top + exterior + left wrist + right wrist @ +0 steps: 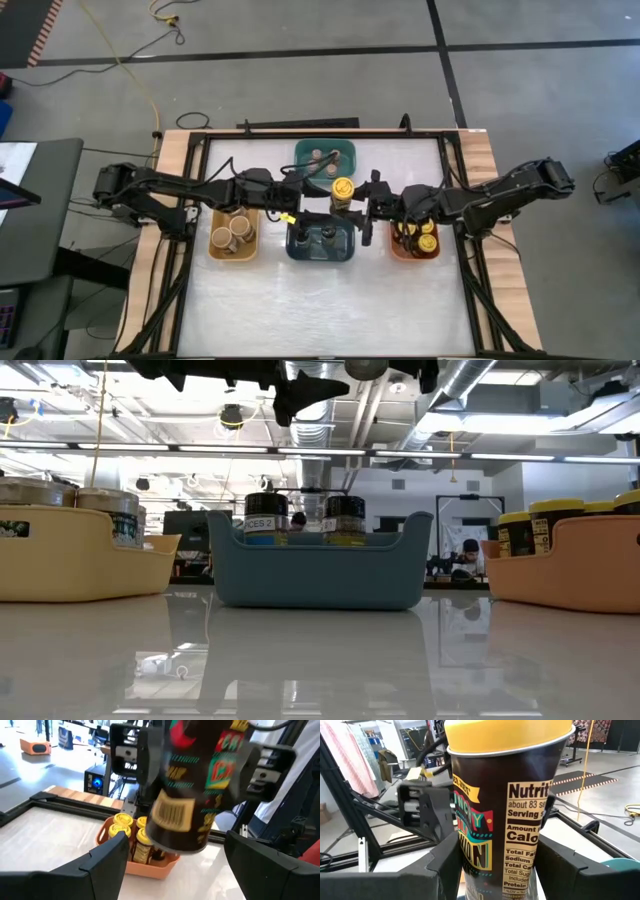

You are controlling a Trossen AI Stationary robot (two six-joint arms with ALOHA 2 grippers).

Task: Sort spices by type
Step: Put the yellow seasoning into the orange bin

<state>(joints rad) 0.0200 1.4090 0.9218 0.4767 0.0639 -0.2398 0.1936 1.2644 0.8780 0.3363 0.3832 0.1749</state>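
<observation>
Held up over the tabletop's middle, one yellow-lidded jar [507, 810] sits pinched in our right gripper [368, 208], our left gripper [300, 210] waits wide beside it, and other jars already fill four bins.

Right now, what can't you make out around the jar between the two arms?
- Yellow-lidded jar: high view, both grippers crowd it, hiding who grips it.
- Left wrist view: the jar is blurred, brand unreadable.
- Right wrist view: label cut off at the edge.
- Blue bin: low view, wall hides jar bottoms.
</observation>
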